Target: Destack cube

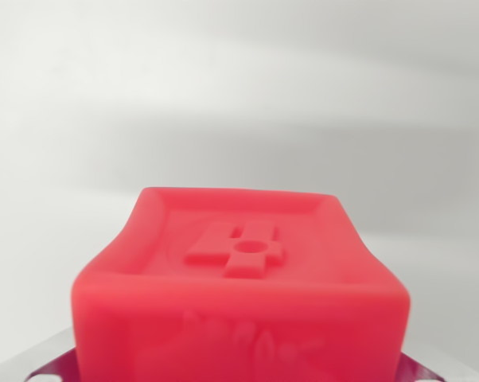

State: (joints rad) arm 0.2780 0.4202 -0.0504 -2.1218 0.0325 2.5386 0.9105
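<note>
wrist view: i see a red cube (243,294) filling the lower middle of the frame, very close to the camera. its top face has a raised rim and an embossed shape in the centre with a small round hole. its sides pinch in toward the far end, so the cube looks squeezed. faint pale marks show on its near face, too blurred for me to read. at the bottom corners, shiny metal (44,366) pokes out on the wrist view's left and right, just beside the cube. i take these for the fingers, but i cannot tell whether they are closed on the cube or apart. behind it all is a plain pale grey-white surface (239,95), blurred and featureless.
</note>
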